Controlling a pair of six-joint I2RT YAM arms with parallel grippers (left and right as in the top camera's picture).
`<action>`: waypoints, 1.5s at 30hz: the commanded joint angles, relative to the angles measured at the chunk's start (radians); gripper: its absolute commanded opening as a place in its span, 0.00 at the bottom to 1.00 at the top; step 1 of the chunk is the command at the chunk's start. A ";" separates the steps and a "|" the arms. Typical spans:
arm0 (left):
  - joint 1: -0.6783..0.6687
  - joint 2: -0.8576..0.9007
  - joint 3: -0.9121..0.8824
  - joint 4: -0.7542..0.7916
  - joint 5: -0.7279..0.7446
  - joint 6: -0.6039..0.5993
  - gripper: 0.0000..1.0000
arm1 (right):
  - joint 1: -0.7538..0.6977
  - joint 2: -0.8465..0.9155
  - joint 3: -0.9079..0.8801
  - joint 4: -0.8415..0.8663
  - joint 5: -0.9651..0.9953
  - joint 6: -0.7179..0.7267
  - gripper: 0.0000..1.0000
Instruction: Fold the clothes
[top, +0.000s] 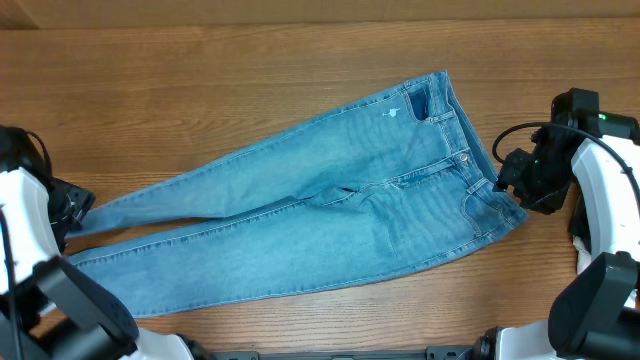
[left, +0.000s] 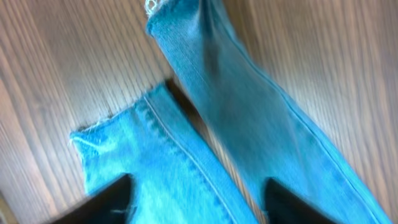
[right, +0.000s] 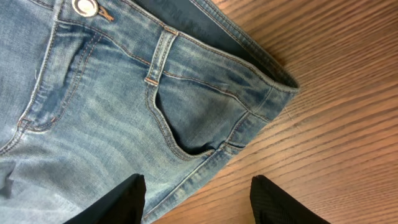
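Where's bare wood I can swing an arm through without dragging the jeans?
Bare table beyond the legs, between the far edge and the jeans; also the near-right patch beside the hip. Crowded: hems at left gripper, waistband at right gripper.

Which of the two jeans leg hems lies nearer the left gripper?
The hem just ahead of the left gripper, low in its wrist view; the other hem, frayed white, lies farther off at the top edge.

Wood-grain surface (top: 180, 90), mid brown, is seen in all three views; grain is run left-right in the overhead, diagonally in both wrist views. A paler tan strip (top: 300, 10) is seen along its far edge.
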 joint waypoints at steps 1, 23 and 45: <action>-0.001 -0.042 0.004 -0.111 0.080 0.038 0.09 | 0.003 -0.011 0.014 0.006 0.001 -0.008 0.58; -0.016 0.071 0.034 0.132 0.366 0.178 0.04 | 0.003 -0.011 0.014 0.002 0.002 -0.008 0.58; -0.256 0.076 -0.347 0.662 0.017 0.077 0.24 | 0.003 -0.011 0.014 -0.006 0.001 -0.008 0.58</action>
